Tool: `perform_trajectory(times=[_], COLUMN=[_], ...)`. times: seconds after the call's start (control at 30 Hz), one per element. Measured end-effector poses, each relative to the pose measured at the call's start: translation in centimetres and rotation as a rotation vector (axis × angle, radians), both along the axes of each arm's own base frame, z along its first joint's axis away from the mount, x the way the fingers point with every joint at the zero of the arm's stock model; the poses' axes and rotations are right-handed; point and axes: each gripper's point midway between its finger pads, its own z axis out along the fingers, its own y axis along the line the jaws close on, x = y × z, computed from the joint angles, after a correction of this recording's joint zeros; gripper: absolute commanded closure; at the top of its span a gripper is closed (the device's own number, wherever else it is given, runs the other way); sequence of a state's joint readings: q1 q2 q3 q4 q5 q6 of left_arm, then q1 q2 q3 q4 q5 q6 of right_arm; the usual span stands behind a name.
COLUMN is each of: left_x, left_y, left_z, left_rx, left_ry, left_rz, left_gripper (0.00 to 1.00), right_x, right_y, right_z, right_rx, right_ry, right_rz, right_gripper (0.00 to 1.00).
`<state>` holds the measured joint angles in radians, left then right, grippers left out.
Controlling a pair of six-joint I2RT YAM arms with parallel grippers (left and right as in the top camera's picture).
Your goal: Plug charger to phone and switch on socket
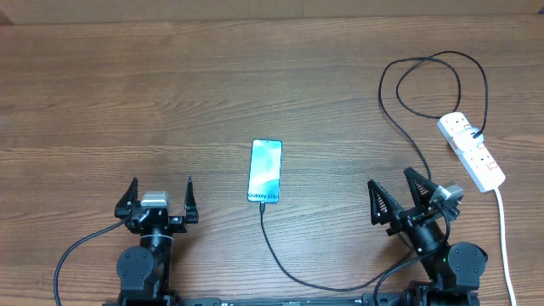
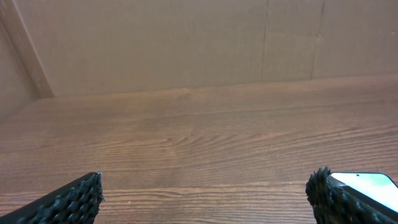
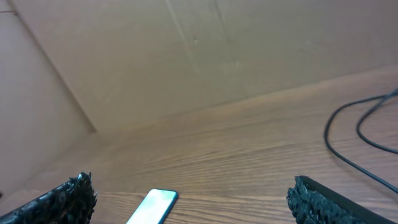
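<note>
In the overhead view, the phone (image 1: 265, 172) is seen lying flat near the middle of the table (image 1: 170, 85), screen up and lit. The charger (image 1: 289, 268) is seen with its tip at the phone's lower edge; whether it is fully seated cannot be told. From there the cable is led toward the near edge, swept to the right, and looped at the far right before the socket (image 1: 472, 151) is reached. The socket is laid at an angle near the right edge, with its thick white cord (image 1: 503, 242) trailing toward the near side. The left gripper (image 1: 161, 189) is held released, with nothing between its fingers, to the left of the phone. The right gripper (image 1: 391, 183) is likewise spread wide and empty, between the phone and the socket.

In the left wrist view, the left gripper (image 2: 208, 180) is shown released over bare wood, and a corner of the phone (image 2: 367, 183) is visible beside one finger.

In the right wrist view, the right gripper (image 3: 189, 186) is shown released; the phone (image 3: 154, 205) is seen low between the fingers, and loops of the charger (image 3: 328, 132) are visible at the right.
</note>
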<state>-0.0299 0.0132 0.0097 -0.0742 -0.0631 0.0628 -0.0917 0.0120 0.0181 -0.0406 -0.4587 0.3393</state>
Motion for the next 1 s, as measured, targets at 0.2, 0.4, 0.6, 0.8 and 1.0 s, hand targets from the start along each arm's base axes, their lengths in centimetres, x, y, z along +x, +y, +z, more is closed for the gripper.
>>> perform_trajectory(times=[0.2,0.4,0.6,0.8,1.0], left_x=[0.0,0.0,0.0,0.0,0.0], left_y=[0.0,0.0,0.0,0.0,0.0], left_z=[0.0,0.0,0.0,0.0,0.0], left_rx=[0.0,0.0,0.0,0.0,0.0], left_ry=[0.0,0.0,0.0,0.0,0.0], left_rz=[0.0,0.0,0.0,0.0,0.0], left_gripper=[0.0,0.0,0.0,0.0,0.01], right_x=[0.2,0.3,0.4,0.5,0.5], right_y=[-0.5,-0.7,-1.0,-1.3,-1.4], right_z=[-0.3,-0.3,-0.3,-0.3,-0.3], right_rx=[-0.075,-0.178,-0.208,-0.219,-0.22], right_ry=[-0.016,-0.055,-0.064,-0.066,-0.067], right_rz=[-0.033,-0.048,-0.063,-0.081,-0.084], right_gripper=[0.0,0.0,0.0,0.0,0.0])
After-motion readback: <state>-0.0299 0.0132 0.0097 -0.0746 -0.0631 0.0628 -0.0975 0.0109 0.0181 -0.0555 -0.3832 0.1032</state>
